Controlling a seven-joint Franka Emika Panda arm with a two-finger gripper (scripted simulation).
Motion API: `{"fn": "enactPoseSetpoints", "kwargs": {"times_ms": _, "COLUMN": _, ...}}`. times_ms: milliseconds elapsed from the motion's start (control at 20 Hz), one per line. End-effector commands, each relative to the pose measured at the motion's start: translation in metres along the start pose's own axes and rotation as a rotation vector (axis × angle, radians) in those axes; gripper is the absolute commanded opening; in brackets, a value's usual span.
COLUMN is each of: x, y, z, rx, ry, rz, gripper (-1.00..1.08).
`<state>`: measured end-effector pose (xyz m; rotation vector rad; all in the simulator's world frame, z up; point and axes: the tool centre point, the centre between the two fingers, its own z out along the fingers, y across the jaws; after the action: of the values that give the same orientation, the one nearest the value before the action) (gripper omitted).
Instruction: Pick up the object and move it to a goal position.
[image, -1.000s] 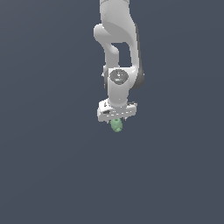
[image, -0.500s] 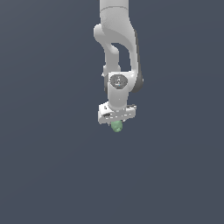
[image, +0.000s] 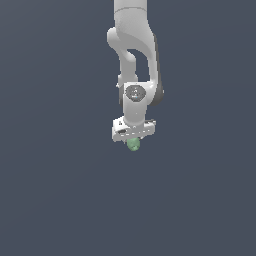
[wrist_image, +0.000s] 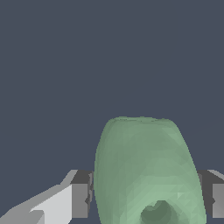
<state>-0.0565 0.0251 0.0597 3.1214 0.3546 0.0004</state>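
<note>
Pale green object (image: 133, 145): one small rounded lump, smooth and matt, with a darker dimple showing on its near end in the wrist view (wrist_image: 146, 175). Location: between the fingers of the claw (image: 133, 143), just under the white bar of the hand. Claw state: closed down onto the object, one dark pad (wrist_image: 81, 194) against each flank.

Handling, judged: light, being far smaller than the hand; probably rigid, since no denting shows at the pads. The curved, tapering sides look prone to slipping. Best hold is across the broad middle, pads on opposite flanks, as it sits now.

Exterior view: lower part of the arm, cut off at the top edge, hand pointing down, object protruding below the bar; pad contact too small to tell. Whether the object is clear of the grey surface cannot be told.

Wrist view: close detail of pads, flanks and dimple; no arm. No goal marker in either.
</note>
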Motion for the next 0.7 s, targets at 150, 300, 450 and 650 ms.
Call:
{"fn": "enactPoseSetpoints", "kwargs": {"times_ms": 150, "x": 0.006, "y": 0.004, "z": -0.006, "rx": 0.0, "ry": 0.0, "rz": 0.0, "gripper": -1.0}}
{"fn": "enactPoseSetpoints", "kwargs": {"times_ms": 300, "x": 0.014, "y": 0.009, "z": -0.013, "rx": 0.0, "ry": 0.0, "rz": 0.0, "gripper": -1.0}}
{"fn": "enactPoseSetpoints", "kwargs": {"times_ms": 450, "x": 0.025, "y": 0.015, "z": -0.023, "rx": 0.0, "ry": 0.0, "rz": 0.0, "gripper": -1.0}}
{"fn": "enactPoseSetpoints", "kwargs": {"times_ms": 650, "x": 0.043, "y": 0.026, "z": -0.039, "rx": 0.001, "ry": 0.0, "rz": 0.0, "gripper": -1.0}}
